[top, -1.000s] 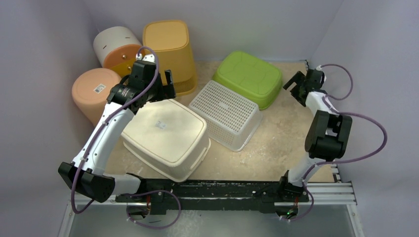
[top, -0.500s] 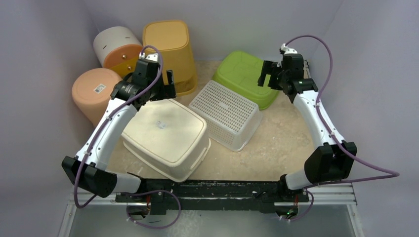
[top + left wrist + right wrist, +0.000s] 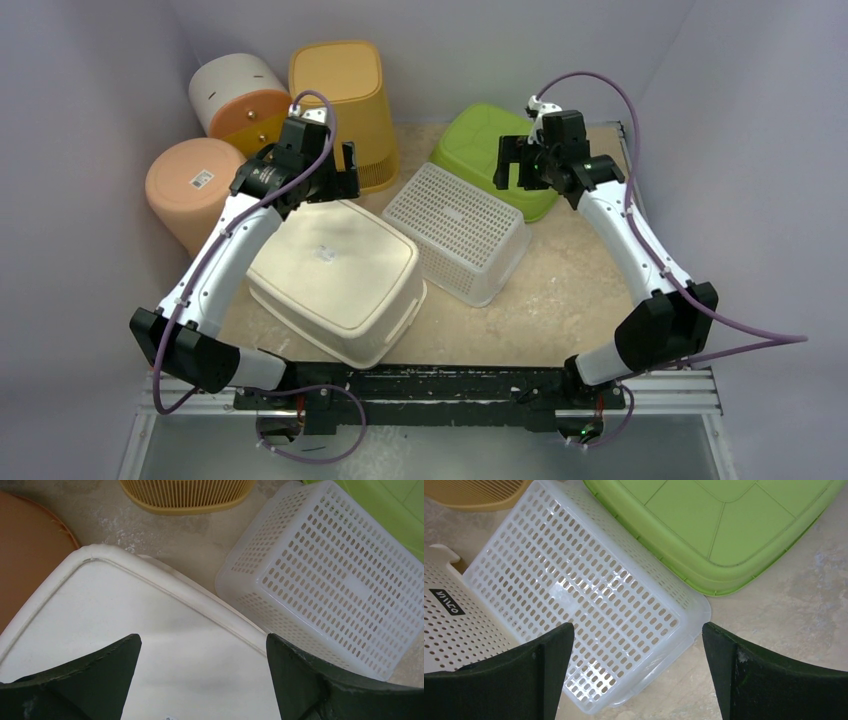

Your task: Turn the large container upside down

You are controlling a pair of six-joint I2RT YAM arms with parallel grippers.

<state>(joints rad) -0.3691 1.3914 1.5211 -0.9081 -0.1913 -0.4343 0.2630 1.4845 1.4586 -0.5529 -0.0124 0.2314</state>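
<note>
The large container point(image 3: 335, 275) is a cream tub lying with its smooth base up, left of centre. My left gripper point(image 3: 325, 175) is open and empty above the tub's far corner. In the left wrist view the base point(image 3: 125, 630) fills the space under the open left gripper point(image 3: 202, 640). My right gripper point(image 3: 515, 165) is open and empty, above the gap between the white basket and the green bin. In the right wrist view the right gripper point(image 3: 638, 627) hangs over the basket's corner.
A white perforated basket point(image 3: 460, 230) lies base up beside the tub, with a green bin point(image 3: 500, 155) base up behind it. A tall yellow-orange bin point(image 3: 340, 100) and a round peach bin and a round white and orange one are at the back left. Walls close in on both sides.
My right arm has swung from the far right wall leftward, to over the green bin and basket. My left gripper has barely moved. The tub has not moved.
</note>
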